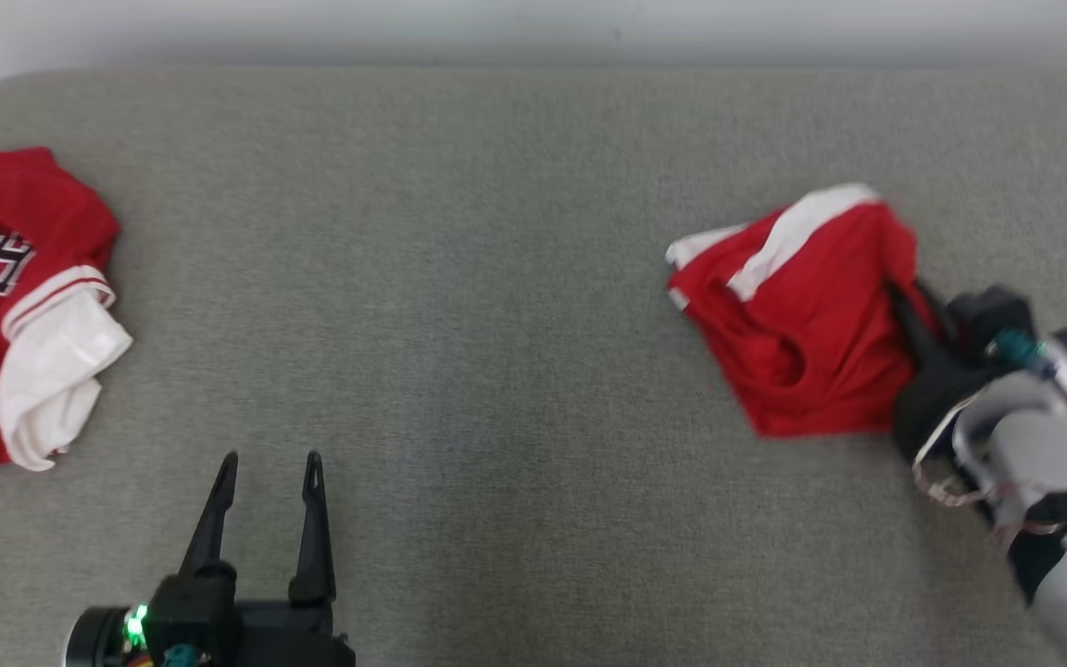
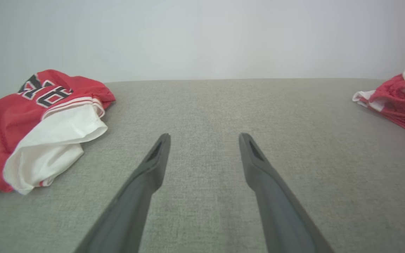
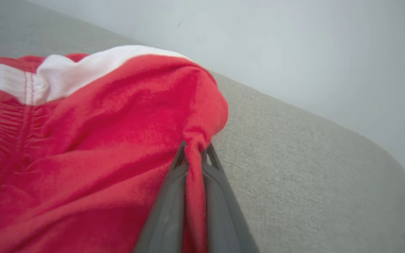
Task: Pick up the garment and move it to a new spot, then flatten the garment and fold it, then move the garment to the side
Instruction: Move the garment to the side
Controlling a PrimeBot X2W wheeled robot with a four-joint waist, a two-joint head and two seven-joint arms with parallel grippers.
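The right gripper (image 3: 195,149) is pinched on a thin fold at the edge of the red shorts (image 1: 793,324), with the cloth squeezed between its two fingers. The rest of the shorts lies bunched ahead of those fingers and to their left, on the grey padded surface (image 1: 496,371). The left gripper (image 1: 270,460) hangs spread wide with nothing between its fingers. The shorts are well off to its right and a red and white jersey (image 1: 6,296) is off to its left. The step in hand looks like the last one, moving the shorts to the side. Because the hold is only a narrow pinch, a slow, straight lift would suit. It should go high enough for the trailing cloth to clear the surface before the carry to the right side.
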